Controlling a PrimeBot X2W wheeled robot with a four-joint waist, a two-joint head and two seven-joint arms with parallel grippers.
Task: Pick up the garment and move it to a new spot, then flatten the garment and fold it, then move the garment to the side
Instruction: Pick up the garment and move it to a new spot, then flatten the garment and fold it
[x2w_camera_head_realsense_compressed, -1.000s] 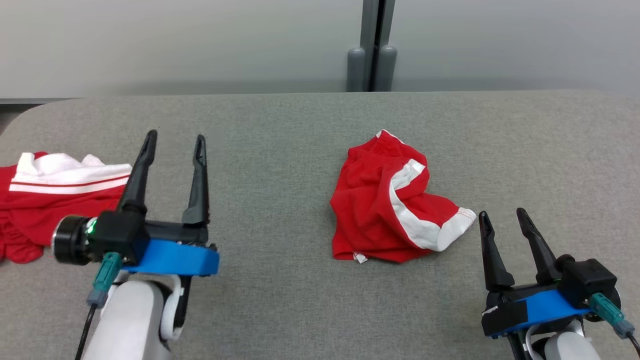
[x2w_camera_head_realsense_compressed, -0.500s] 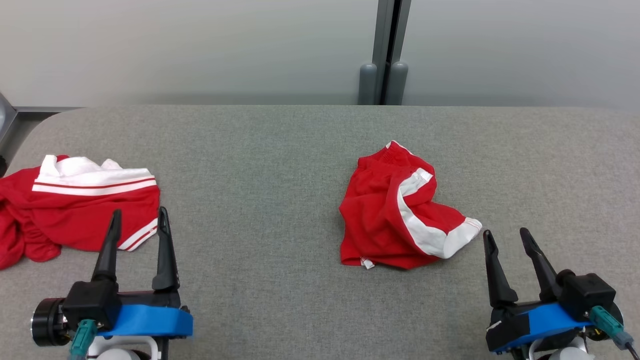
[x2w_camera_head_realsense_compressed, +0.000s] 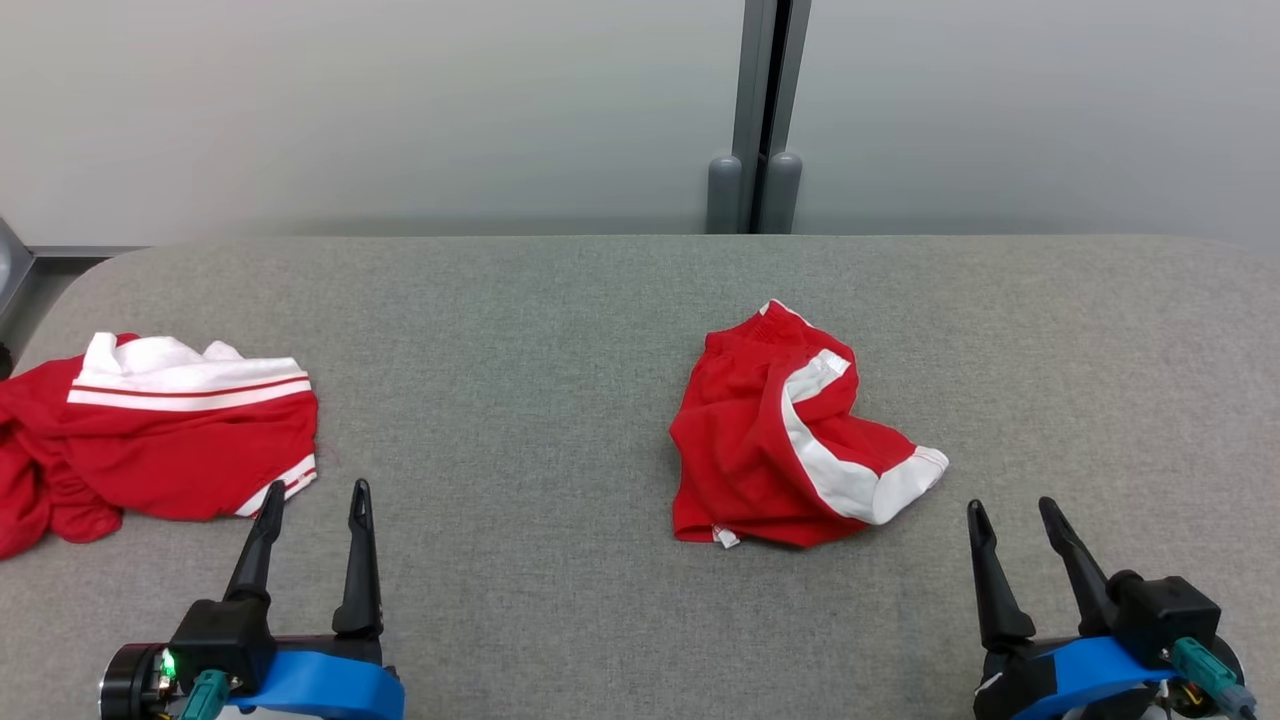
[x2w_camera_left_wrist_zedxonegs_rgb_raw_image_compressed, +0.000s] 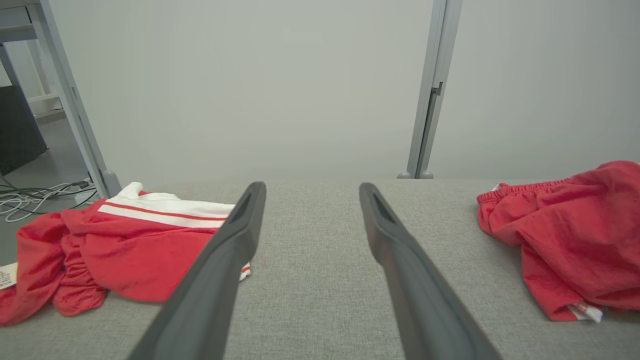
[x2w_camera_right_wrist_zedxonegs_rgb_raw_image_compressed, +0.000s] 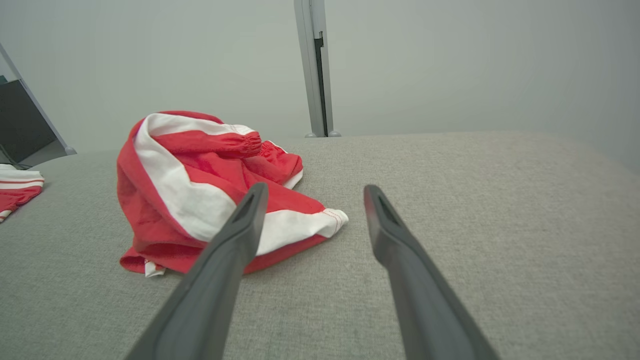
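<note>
The crumpled red-and-white garment (x2w_camera_head_realsense_compressed: 790, 440) lies right of centre on the grey counter (x2w_camera_head_realsense_compressed: 520, 330), near the right end effector (x2w_camera_head_realsense_compressed: 1010, 503). That and the left end effector (x2w_camera_head_realsense_compressed: 318, 488) are released, grasping nothing. A second red garment (x2w_camera_head_realsense_compressed: 160, 440) lies at the left edge.

The table (x2w_camera_head_realsense_compressed: 560, 330) is covered in grey woven cloth, matt and slightly rough; the red shorts (x2w_camera_head_realsense_compressed: 745, 450) with white panels and the other garment (x2w_camera_head_realsense_compressed: 170, 450) are thin, soft, creased cloth with hardly any shine. The left gripper (x2w_camera_head_realsense_compressed: 318, 487) and right gripper (x2w_camera_head_realsense_compressed: 1009, 503) have fingers of dark, smooth, matt plastic, the wall (x2w_camera_head_realsense_compressed: 350, 110) looks smooth and matt, and its post (x2w_camera_head_realsense_compressed: 748, 100) looks like painted grey metal.
</note>
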